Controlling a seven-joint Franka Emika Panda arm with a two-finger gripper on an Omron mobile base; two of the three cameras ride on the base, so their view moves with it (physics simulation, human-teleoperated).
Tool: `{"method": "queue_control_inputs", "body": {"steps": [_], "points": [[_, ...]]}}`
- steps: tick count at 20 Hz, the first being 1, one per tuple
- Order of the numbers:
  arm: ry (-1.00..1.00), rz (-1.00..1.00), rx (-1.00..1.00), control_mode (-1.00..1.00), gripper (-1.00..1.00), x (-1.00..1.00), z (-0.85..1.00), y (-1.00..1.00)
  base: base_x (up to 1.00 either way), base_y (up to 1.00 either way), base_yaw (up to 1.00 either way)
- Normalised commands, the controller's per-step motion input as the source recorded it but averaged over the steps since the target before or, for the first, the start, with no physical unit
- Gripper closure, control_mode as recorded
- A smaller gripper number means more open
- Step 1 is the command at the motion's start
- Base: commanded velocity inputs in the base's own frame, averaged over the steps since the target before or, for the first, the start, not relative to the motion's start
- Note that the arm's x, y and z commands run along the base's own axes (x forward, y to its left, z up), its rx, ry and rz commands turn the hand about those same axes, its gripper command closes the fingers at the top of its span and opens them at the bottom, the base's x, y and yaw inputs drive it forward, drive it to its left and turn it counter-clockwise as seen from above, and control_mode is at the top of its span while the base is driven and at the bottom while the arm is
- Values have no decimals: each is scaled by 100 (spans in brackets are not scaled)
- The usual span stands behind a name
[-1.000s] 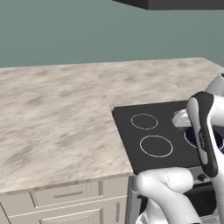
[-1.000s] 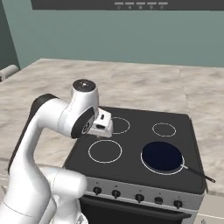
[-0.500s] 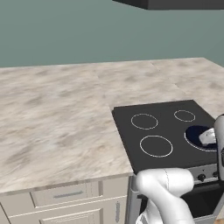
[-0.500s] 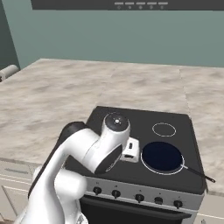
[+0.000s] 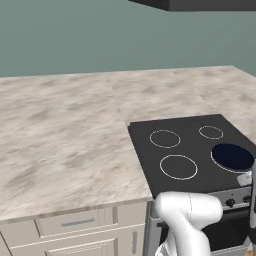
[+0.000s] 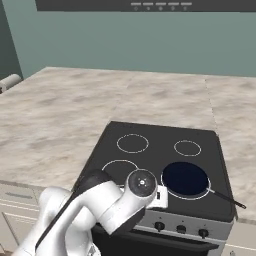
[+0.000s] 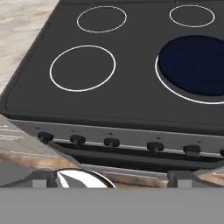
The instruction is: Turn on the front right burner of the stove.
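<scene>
The stove (image 6: 156,156) has a black glass cooktop (image 7: 131,87) with four white circles. A dark blue pan (image 7: 194,64) covers the front right circle, and it also shows as the pan (image 6: 185,178) and the pan (image 5: 232,156). Several small black knobs (image 7: 111,142) line the grey front panel (image 7: 131,140), among them a knob (image 7: 191,149) near the right end. My gripper (image 7: 111,177) hangs in front of and slightly above this panel, open, fingers far apart, holding nothing. From the right base view, my hand (image 6: 159,198) sits at the stove's front edge, left of the pan.
Marble counter (image 5: 65,145) spreads left of and behind the stove, with drawers (image 5: 75,222) below. The pan's thin handle (image 6: 227,199) points toward the front right corner. A range hood (image 6: 145,5) hangs overhead. The dark oven door (image 7: 131,157) lies below the knobs.
The arm has swung from above the cooktop's back left down and forward to the stove's front edge. Stove and pan have not moved.
</scene>
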Motion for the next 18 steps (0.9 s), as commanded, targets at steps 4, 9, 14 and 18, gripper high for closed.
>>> {"method": "queue_control_inputs", "body": {"steps": [4,9,14,18], "points": [[-35,1,0,-100,-100,-35,-67,-25,0,0,0],[-24,0,-2,-100,-100,-9,-58,-20,0,0,0],[-2,0,0,-100,-100,-2,-11,-3,0,0,0],[-25,0,-6,-100,-100,0,-56,0,0,0,0]]}}
